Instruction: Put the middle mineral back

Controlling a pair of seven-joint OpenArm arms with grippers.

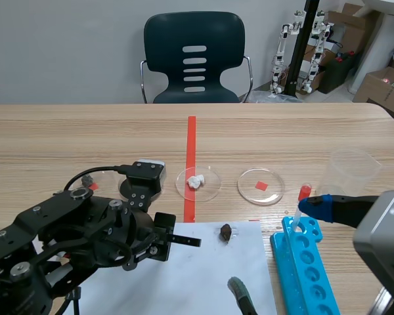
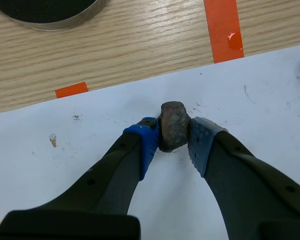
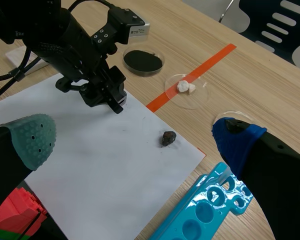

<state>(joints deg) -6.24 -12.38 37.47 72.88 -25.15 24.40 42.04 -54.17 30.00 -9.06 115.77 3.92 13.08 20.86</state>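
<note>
Left gripper [image 2: 175,136] pinching brown mineral [image 2: 173,125] on white paper [image 2: 265,90]; second mineral [image 1: 226,231] at its 3 o'clock. Right gripper [image 3: 135,139] fingers spread.

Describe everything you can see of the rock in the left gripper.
The rock is a small dark brown lump, rough and matte, taller than wide. The left gripper is shut on it, a blue pad on one side and a grey pad on the other. It is over white paper; contact underneath is hidden.
</note>
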